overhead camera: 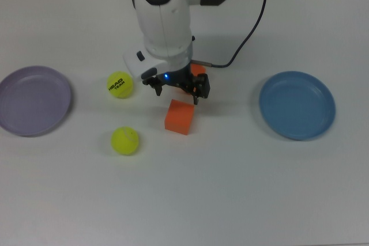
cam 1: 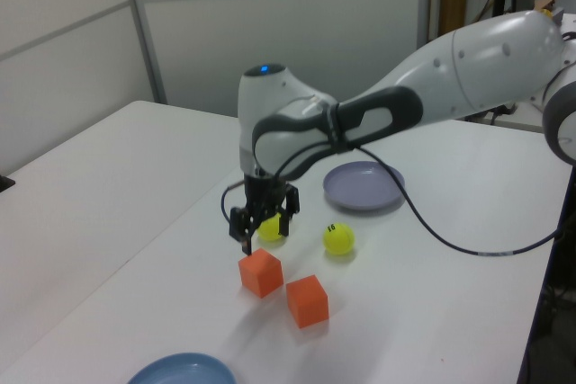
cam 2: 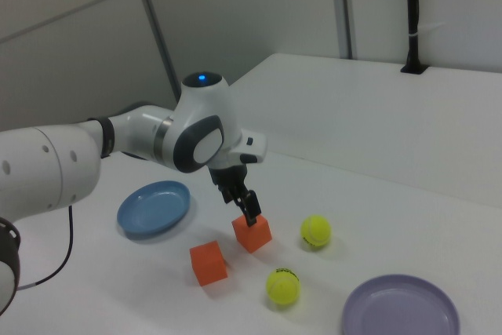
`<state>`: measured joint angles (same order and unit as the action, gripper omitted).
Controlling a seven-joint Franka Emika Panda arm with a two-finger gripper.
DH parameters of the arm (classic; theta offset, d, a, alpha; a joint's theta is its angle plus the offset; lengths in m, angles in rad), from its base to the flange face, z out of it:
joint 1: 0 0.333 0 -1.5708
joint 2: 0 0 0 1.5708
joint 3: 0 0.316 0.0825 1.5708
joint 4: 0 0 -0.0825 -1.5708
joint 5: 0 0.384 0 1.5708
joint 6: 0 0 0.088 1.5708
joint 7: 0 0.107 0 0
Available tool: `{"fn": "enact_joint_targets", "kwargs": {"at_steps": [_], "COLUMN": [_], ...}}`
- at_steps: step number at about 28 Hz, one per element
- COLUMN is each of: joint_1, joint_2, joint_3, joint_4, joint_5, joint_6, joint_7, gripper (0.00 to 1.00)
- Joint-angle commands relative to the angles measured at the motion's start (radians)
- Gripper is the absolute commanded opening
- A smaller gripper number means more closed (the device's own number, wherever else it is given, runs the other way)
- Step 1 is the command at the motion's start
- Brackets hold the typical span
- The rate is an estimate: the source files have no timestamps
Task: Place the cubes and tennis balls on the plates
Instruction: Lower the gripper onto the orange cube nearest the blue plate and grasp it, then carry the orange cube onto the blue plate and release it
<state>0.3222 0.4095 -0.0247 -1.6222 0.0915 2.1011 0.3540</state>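
Note:
My gripper [overhead camera: 177, 94] is open and hangs just above one orange cube [overhead camera: 198, 69], which the hand mostly hides in the top view. The left view shows that cube [cam 1: 261, 273] right under the fingertips [cam 1: 246, 242], not touching them. The second orange cube [overhead camera: 179, 117] sits just in front of it. A tennis ball printed HEAD TEAM [overhead camera: 120, 84] and a plain tennis ball [overhead camera: 125, 140] lie toward the top view's left. The lilac plate [overhead camera: 34, 101] lies at the top view's far left and the blue plate [overhead camera: 297, 105] at its right. Both plates hold nothing.
A black cable [overhead camera: 248, 33] runs from the arm toward the table's far edge in the top view. In the left view a second white table [cam 1: 81, 195] adjoins on the left view's left, and a wall panel stands behind.

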Motion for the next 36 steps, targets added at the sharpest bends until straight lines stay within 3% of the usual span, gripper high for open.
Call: {"fn": "enact_joint_targets", "kwargs": {"at_steps": [1,6,20,23,24,27,28,29,30,36], "joint_1": [0.011,0.012,0.015,0.014,0.015,0.015,0.015,0.014,0.015,0.05], "joint_2": [0.041,0.063,0.091,0.092,0.092,0.091,0.089,0.086,0.081,0.006], "joint_3": [0.005,0.02,0.034,0.034,0.034,0.034,0.035,0.035,0.037,0.054], "joint_4": [-0.016,-0.016,-0.018,-0.018,-0.018,-0.016,-0.012,-0.011,-0.011,-0.013], "joint_5": [-0.039,-0.081,-0.096,-0.104,-0.107,-0.107,-0.105,-0.105,-0.107,-0.105], "joint_6": [0.091,0.111,0.115,0.123,0.14,0.154,0.154,0.152,0.152,0.119], "joint_7": [0.049,0.079,0.088,0.106,0.115,0.129,0.135,0.135,0.135,0.137], "gripper": [1.0,1.0,1.0,0.84,0.66,0.35,0.15,0.05,0.0,0.0]}}
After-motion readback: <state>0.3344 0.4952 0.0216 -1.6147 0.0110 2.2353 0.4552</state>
